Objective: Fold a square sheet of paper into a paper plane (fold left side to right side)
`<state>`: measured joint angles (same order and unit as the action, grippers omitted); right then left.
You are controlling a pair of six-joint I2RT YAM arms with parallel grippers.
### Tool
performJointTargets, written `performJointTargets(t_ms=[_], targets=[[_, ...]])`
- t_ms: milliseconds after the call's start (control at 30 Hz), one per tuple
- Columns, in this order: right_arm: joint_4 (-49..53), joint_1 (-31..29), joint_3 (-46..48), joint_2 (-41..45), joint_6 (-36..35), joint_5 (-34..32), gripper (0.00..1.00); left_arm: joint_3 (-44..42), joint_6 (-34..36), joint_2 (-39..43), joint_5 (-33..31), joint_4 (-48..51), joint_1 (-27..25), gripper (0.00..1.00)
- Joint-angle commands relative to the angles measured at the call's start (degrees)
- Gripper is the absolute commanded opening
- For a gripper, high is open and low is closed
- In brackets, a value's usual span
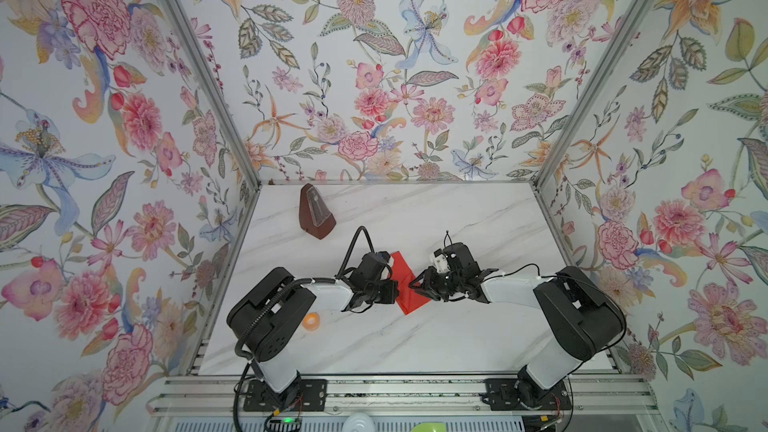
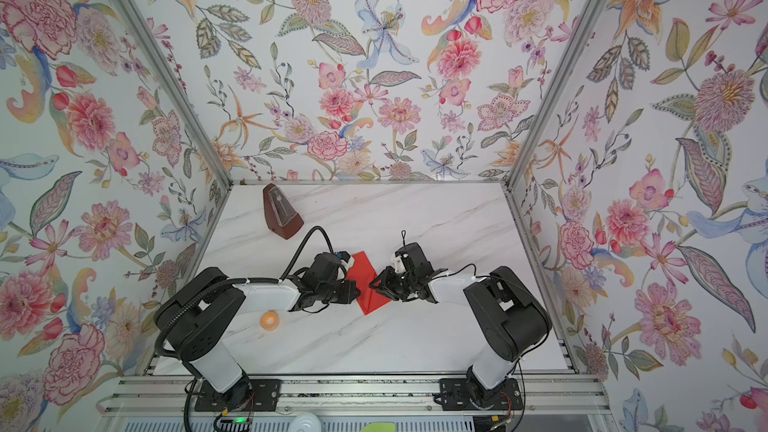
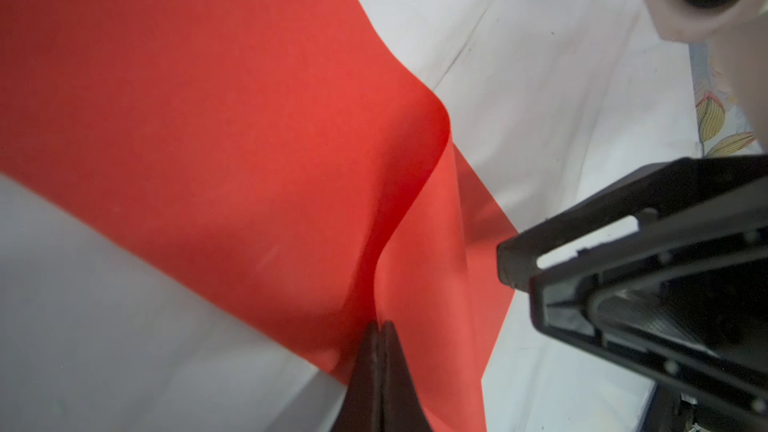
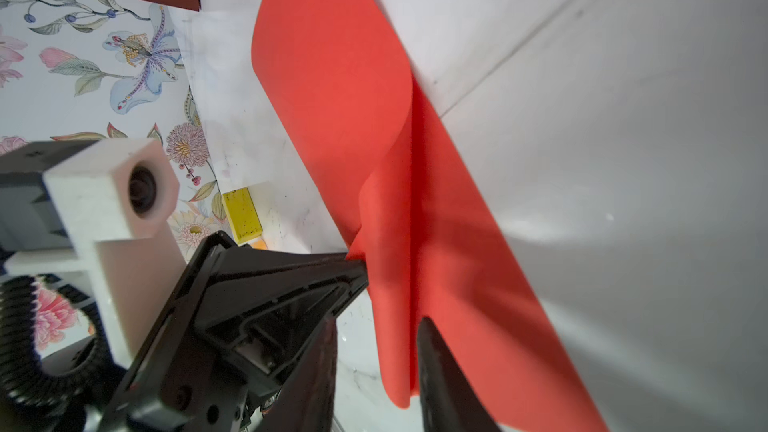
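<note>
Left wrist view shows you the left tool point(image 3: 380, 326) pinching a raised fold of the paper point(image 3: 249, 139); right wrist view: your right tool point(image 4: 379, 326) spread, paper between its jaws.

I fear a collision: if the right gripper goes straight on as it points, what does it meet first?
The square sheet of paper, between its open jaws; close behind, likely the left gripper pinching that sheet, though depth is unclear.

Left pincer point(image 3: 379, 328) clamped tight; right pincer point(image 4: 376, 326) jaws parted
</note>
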<state>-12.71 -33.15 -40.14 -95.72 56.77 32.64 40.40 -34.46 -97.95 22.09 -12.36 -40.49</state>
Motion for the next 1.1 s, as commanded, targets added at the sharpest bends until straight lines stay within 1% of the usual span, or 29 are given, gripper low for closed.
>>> performJointTargets(t_ms=[0, 133, 233, 567, 833, 1067], targets=[[-3.90, -0.34, 0.61, -2.09, 1.23, 1.69, 0.34, -3.01, -4.24, 0.45, -1.69, -0.70, 0.53, 0.00], [-4.22, -0.39, 1.25, -3.13, 1.13, 1.36, 0.34, -3.37, -4.63, 0.58, -1.87, -0.93, 0.50, 0.00], [-6.67, -0.75, 1.88, -3.98, 1.87, 2.58, 0.34, -3.36, -4.65, 0.70, -1.81, -1.00, 0.50, 0.00], [-10.24, -2.09, 1.50, -6.72, 3.48, 3.86, 0.32, -2.85, -4.31, 0.88, -1.57, -0.41, 0.50, 0.00], [-5.74, -1.85, 0.76, -7.81, 1.15, 2.95, 0.27, -1.52, -3.17, 1.54, -1.81, 1.40, 0.58, 0.00], [-1.09, -1.80, 0.15, -8.64, -1.03, 1.37, 0.26, 0.18, -2.17, 2.32, -2.40, 3.01, 0.84, 0.00]])
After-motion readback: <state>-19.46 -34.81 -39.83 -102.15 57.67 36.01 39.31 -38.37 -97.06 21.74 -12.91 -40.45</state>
